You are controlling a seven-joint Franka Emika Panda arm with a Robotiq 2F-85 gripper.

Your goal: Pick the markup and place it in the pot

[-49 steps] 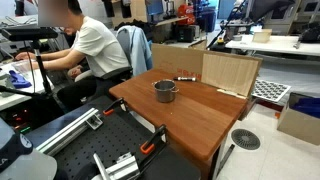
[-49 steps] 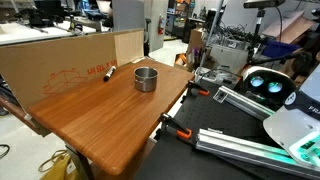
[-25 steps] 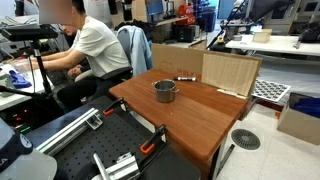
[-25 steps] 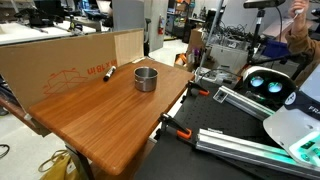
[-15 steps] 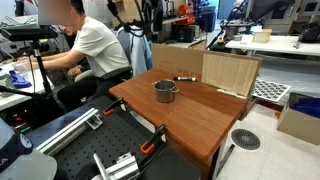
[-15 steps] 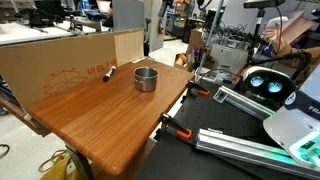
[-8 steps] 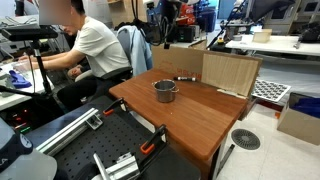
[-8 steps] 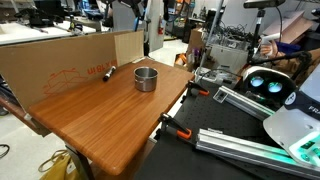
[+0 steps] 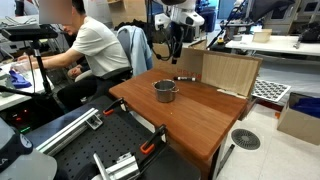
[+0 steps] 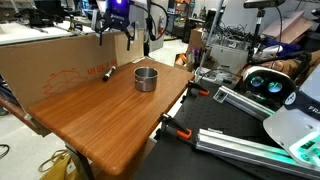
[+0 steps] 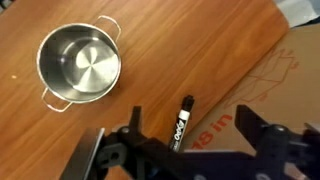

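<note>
One robot arm reached in from above the far side of the bench, its hand pointing straight down and hanging clear of the wood, touching nothing. In the wrist view the hand was spread wide, its two dark fingers set well apart with nothing between them.

The markup lay flat on the bench directly under that gap, just beside the foot of a cardboard wall printed in red. In both exterior views the markup rested at the back of the bench against that upright board.

The pot stood upright nearby but apart from the markup, its shiny floor open to the camera and its two short handles showing. In an exterior view the pot sat near the middle of the bench. A light plywood panel stood to one side of the markup, closing off the back of the bench together with the cardboard wall.

Most of the wooden top in front of the pot lay open up to the near edge, where an orange-handled clamp gripped the black board alongside. A seated person in a white shirt worked at a separate desk beyond the bench, well away from the hand.
</note>
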